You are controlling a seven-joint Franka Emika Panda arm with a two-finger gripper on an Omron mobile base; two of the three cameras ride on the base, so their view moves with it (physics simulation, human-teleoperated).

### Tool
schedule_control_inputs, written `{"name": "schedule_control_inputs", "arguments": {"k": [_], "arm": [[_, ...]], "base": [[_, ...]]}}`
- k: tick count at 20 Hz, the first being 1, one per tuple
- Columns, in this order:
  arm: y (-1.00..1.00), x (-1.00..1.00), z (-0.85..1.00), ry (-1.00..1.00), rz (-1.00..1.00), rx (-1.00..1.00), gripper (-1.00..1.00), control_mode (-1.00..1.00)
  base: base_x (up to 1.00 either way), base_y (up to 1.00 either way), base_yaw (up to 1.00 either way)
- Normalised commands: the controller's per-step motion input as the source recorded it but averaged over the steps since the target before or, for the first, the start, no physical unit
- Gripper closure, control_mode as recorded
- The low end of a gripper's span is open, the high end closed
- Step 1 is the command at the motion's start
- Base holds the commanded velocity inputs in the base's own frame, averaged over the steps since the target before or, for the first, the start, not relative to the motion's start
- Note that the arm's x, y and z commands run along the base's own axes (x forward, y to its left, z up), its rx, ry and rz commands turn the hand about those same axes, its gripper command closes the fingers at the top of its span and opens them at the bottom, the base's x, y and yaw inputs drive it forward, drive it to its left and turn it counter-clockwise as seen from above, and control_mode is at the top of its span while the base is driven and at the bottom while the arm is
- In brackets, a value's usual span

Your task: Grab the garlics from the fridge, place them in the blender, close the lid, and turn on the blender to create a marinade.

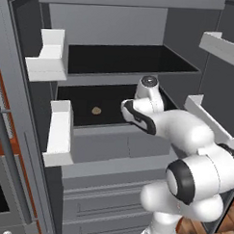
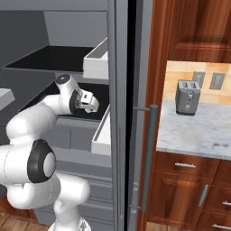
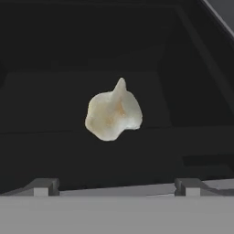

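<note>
Open fridge [image 1: 112, 152], one garlic [image 3: 113, 114] on its dark lower shelf [image 1: 86, 100], gripper [image 3: 116, 186] spread before it, toaster [image 2: 187, 97] on marble counter [image 2: 198, 131] right of the fridge.

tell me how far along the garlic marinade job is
Early. Done: the fridge stands open and the arm reaches onto its dark shelf. In hand: the gripper, fingers apart and empty, faces a garlic bulb. Left: grasping the garlic, plus every blender step.
</note>
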Motion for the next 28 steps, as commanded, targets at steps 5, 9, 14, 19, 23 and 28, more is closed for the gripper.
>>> {"name": "schedule_control_inputs", "arguments": {"k": [5,9,14,19,23,28], "arm": [[0.0,0.37,-0.2,0.0,0.0,-0.03,-1.0,-1.0],[0.0,0.33,-0.19,0.0,0.0,-0.01,-1.0,-1.0],[-0.03,0.3,-0.17,0.0,0.0,0.0,-1.0,-1.0],[-0.05,0.3,-0.15,0.0,0.0,0.0,-1.0,-1.0],[-0.02,0.28,-0.15,0.0,0.0,0.0,-1.0,-1.0],[0.0,0.09,-0.21,0.0,0.0,-0.02,-1.0,-1.0]], "base": [[0.0,0.0,0.0],[0.0,0.0,0.0],[0.0,0.0,0.0],[0.0,0.0,0.0],[0.0,0.0,0.0],[0.0,0.0,0.0]]}}
